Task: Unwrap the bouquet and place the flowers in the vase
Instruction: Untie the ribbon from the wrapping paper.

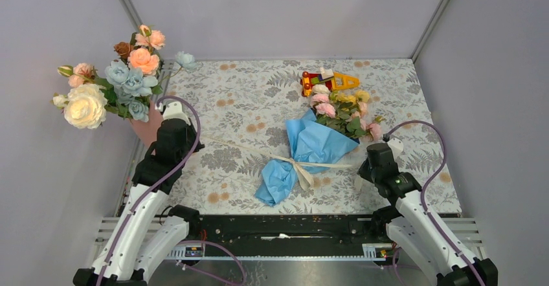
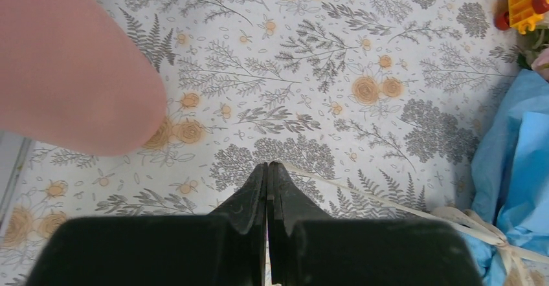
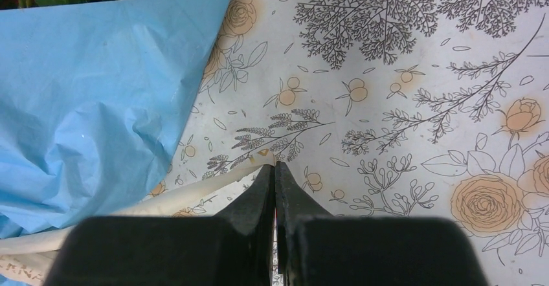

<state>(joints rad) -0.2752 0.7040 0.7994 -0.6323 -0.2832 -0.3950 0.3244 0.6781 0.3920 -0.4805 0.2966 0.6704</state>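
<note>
Standing upright at the left edge of the floral-print cloth-covered counter (image 1: 246, 105): smooth salmon-pink tapered vase (image 1: 147, 129), partly hidden behind the left arm. Large peach, dusty-blue and cream artificial blooms (image 1: 123, 82) rise from it and lean left, out past the counter edge.

Left hand (image 2: 267, 166) is just right of the vase, well above the cloth. Its black fingers are pressed together, and they look to be pinching one end of the thin cream ribbon (image 1: 301, 169). From the tips the ribbon runs in a straight line rightward to a bow.

Mid-counter is the bouquet in crinkled light-blue paper (image 1: 317, 140), lying flat. Its bunched stem end points toward the near edge and its open end toward the far right. The bow is tied round the narrow waist of the paper, so the wrap is on. The right wrist view shows a navy underside at the paper's top edge.

Small pink, yellow and cream roses with green leaves (image 1: 340, 108) stick out of the paper's far end. None are in the vase, which is well apart from them. A red-and-yellow plastic toy (image 1: 327, 80) sits just beyond the rose heads, by the far edge.

Right hand (image 3: 273, 164) is just right of the bow, beside the paper's edge. Its fingers are pressed together too, with the other ribbon end reaching right up to the tips, apparently pinched. That ribbon end trails left toward the bow.
</note>
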